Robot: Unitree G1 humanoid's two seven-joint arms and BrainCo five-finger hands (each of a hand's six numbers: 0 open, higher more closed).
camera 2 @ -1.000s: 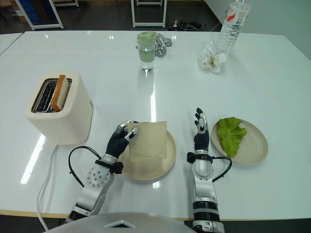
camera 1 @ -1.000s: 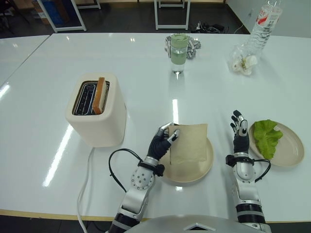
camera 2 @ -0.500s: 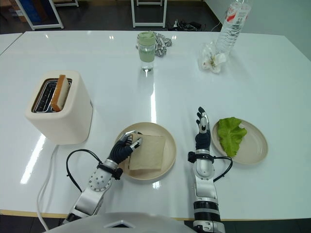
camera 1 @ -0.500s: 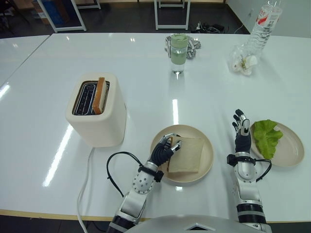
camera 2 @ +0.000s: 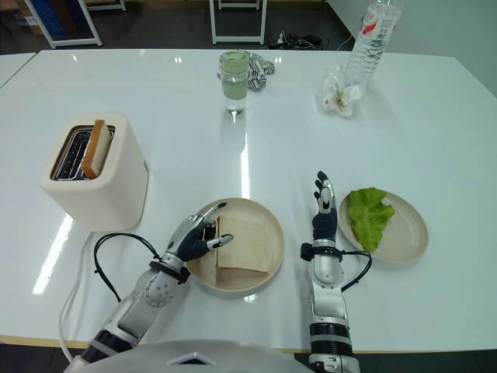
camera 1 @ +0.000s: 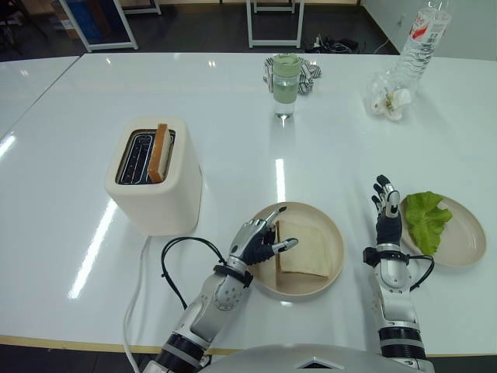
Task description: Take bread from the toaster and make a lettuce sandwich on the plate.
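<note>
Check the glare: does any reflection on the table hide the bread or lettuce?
Left eye view: bright streaks on the table beyond the plate and left of the toaster; bread and lettuce are glare-free. Right eye view: same streaks, same result.

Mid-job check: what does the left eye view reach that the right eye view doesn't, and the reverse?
Left eye view reaches further left: a broad wedge of the neighbouring table past the gap. Right eye view reaches further right: a wide stretch of table beyond the lettuce plate. Shared: the toaster with one toast slice standing in it, the bread slice on the middle plate, the left hand open at that plate's left rim, the right hand open and upright beside the lettuce.
</note>
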